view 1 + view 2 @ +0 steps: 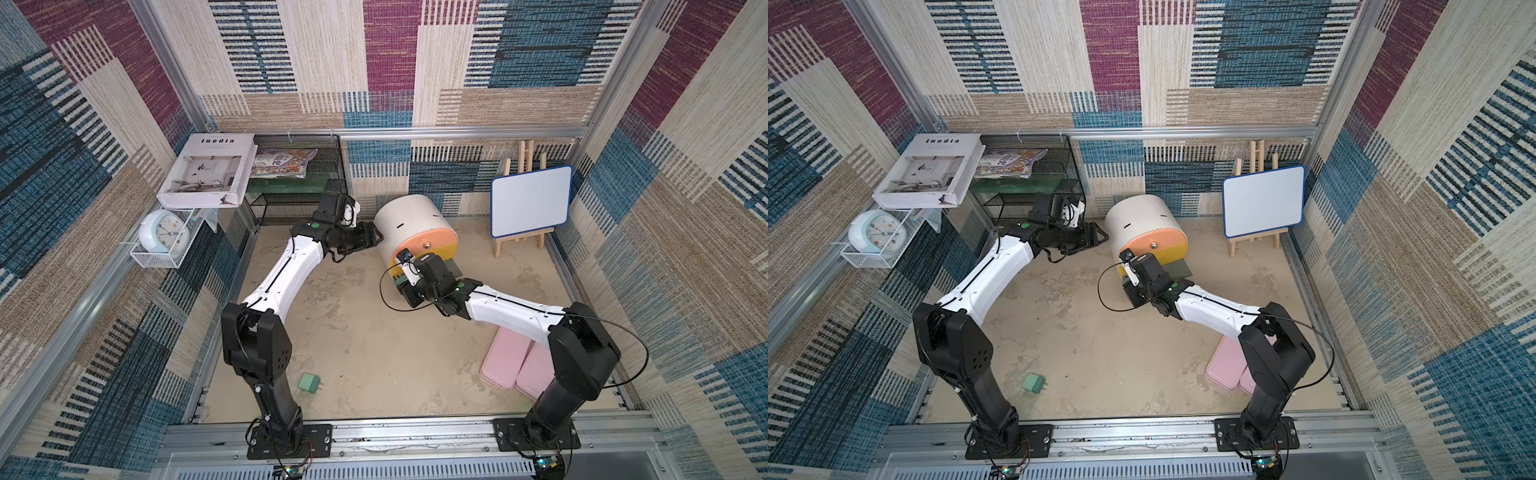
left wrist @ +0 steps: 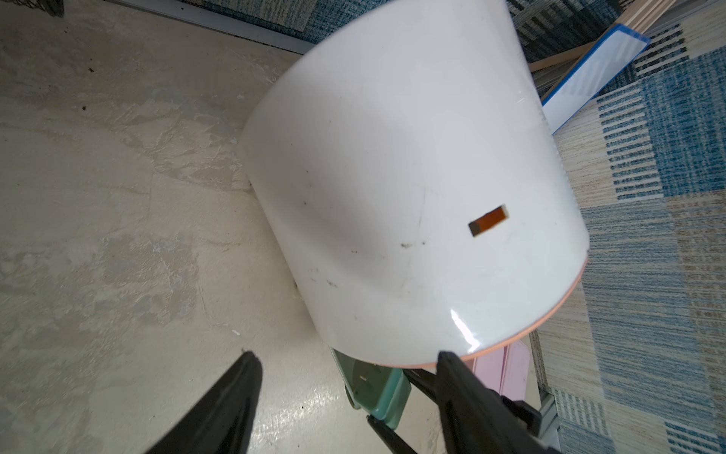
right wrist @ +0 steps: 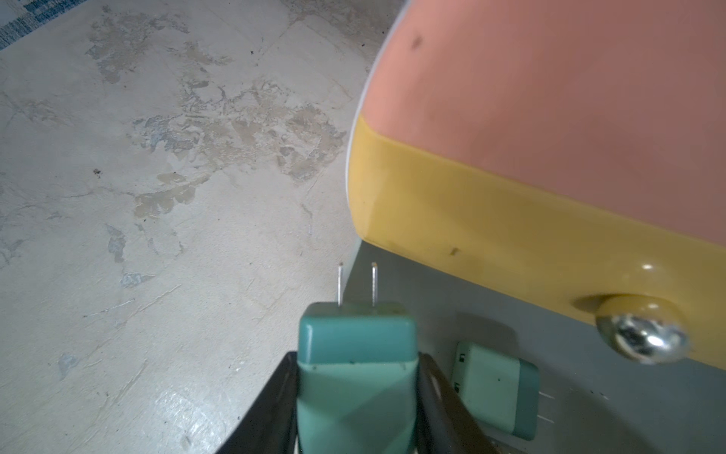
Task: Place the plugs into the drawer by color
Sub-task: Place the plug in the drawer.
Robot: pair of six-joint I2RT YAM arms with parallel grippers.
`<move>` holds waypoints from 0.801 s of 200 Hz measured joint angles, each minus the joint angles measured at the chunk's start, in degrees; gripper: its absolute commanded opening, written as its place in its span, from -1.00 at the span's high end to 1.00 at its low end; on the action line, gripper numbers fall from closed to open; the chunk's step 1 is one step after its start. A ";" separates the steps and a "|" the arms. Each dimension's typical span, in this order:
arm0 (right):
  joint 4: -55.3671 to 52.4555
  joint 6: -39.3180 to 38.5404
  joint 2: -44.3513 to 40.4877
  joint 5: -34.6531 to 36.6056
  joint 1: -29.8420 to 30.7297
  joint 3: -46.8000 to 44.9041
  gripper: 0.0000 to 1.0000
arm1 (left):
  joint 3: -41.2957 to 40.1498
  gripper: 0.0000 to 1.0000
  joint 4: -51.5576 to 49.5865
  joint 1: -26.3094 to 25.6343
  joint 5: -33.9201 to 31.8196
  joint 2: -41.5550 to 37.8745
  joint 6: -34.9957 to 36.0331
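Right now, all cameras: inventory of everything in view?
cabinet: 1, white, peach and yellow fronts, back centre
bottom drawer: 1, grey-green, pulled open
held plug: 1, mint green, gripped at bottom drawer's edge
drawer plug: 1, mint green, inside bottom drawer
floor plug: 1, mint green, front left
pink boxes: 2, pale pink, front right
whiteboard: 1, blue-edged, on wooden easel, back right
mesh rack: 1, black, back left, picture book on top
book: 1, white, beside mesh rack
clock: 1, pale blue, in wire basket
left gripper: 1, black, open, beside cabinet
right gripper: 1, black, shut on held plug
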 measured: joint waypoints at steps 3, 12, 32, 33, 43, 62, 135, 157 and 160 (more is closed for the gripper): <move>0.09 -0.02 0.11 0.00 -0.04 0.04 0.15 | -0.02 -0.49 0.00 0.00 0.00 0.00 0.00; 0.59 -0.04 0.52 -0.04 -0.13 0.24 0.15 | -0.04 -0.49 0.00 0.00 0.00 0.00 0.00; 1.09 -0.24 1.51 -0.24 -0.28 0.74 0.13 | -0.04 -0.49 0.02 0.00 0.00 0.00 0.00; 1.09 -0.24 1.55 -0.28 -0.28 0.74 0.12 | -0.04 -0.49 0.02 0.00 0.00 0.00 0.00; 1.27 -0.28 1.90 -0.68 -0.37 0.79 0.11 | -0.04 -0.49 0.02 0.00 0.00 0.00 0.00; 1.29 -0.37 2.21 -1.38 -0.52 0.79 0.08 | -0.04 -0.49 0.02 0.00 0.00 0.00 0.00; 2.08 -0.42 2.25 -2.86 -1.09 0.22 -0.09 | 0.22 -0.49 0.02 0.00 0.00 0.00 -0.22; 2.08 -0.44 2.25 -3.04 -1.22 0.24 -0.11 | 0.31 -0.49 -0.02 0.00 -0.02 0.00 -0.24; 2.05 -0.44 2.25 -3.06 -1.25 0.24 -0.11 | 0.31 -0.49 -0.02 0.00 -0.02 0.00 -0.24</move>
